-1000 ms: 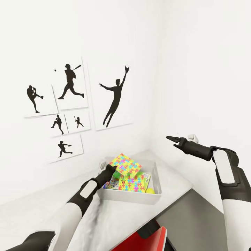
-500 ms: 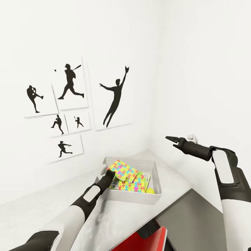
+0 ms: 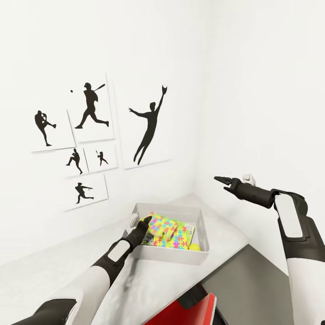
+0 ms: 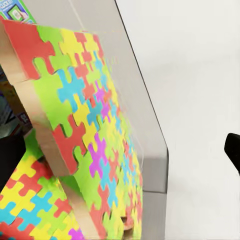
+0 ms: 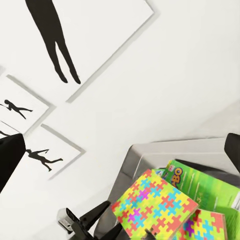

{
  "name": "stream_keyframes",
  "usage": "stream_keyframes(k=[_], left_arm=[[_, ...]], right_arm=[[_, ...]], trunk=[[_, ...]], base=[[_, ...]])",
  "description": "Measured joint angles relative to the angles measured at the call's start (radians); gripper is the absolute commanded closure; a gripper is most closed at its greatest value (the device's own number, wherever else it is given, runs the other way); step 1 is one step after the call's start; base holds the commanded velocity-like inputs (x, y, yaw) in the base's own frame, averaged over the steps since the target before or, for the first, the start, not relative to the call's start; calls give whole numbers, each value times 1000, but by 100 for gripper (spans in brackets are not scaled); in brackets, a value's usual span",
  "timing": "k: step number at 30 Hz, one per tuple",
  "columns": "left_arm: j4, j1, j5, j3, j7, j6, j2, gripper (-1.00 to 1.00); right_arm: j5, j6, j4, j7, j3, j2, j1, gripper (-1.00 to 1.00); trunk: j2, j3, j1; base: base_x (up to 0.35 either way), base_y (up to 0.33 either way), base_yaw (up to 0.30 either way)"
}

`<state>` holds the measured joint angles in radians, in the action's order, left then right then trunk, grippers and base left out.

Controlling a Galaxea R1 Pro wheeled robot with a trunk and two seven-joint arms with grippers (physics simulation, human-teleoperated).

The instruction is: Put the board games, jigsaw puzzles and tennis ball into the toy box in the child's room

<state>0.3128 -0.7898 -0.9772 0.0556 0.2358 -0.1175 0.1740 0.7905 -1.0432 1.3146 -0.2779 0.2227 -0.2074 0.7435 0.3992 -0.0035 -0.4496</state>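
The left tool (image 3: pixel 145 222) is open at the left wall of the toy box (image 3: pixel 201 228), letting go of a jigsaw puzzle (image 3: pixel 163 224) inside it. The right tool (image 3: pixel 222 180) hangs open, high above the box. The box sits on the tabletop (image 3: pixel 54 266).

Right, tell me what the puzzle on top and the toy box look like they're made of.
Jigsaw puzzle: a thick panel, seemingly wood or fibreboard; its bare edges are pale tan under a matte, brightly printed face of interlocking pieces. Toy box: probably plastic or painted board; thin, smooth, pale grey walls with a slight sheen. Being a render, neither is certain.
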Motion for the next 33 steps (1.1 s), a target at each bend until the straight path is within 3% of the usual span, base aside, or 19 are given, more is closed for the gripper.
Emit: stream_keyframes(k=[4,11,18,26,33], left_arm=[[0,0,0,0,1,-10,0,-100],[0,0,1,0,6,-103,0,-100],[14,0,-2,7,18,-328,0,-100],[69,2,-4,7,21,-433,0,-100],[71,2,-5,7,34,-453,0,-100]], right_arm=[[0,0,0,0,-1,0,0,-100],[0,0,0,0,-2,-1,1,-100],[0,0,-1,0,-3,1,1,-100],[0,0,-1,0,-3,2,4,-100],[-1,0,-1,0,-3,3,6,-100]], trunk=[[0,0,0],[0,0,0],[0,0,0],[0,0,0],[0,0,0]], base=[[0,0,0],[0,0,0],[0,0,0],[0,0,0],[0,0,0]])
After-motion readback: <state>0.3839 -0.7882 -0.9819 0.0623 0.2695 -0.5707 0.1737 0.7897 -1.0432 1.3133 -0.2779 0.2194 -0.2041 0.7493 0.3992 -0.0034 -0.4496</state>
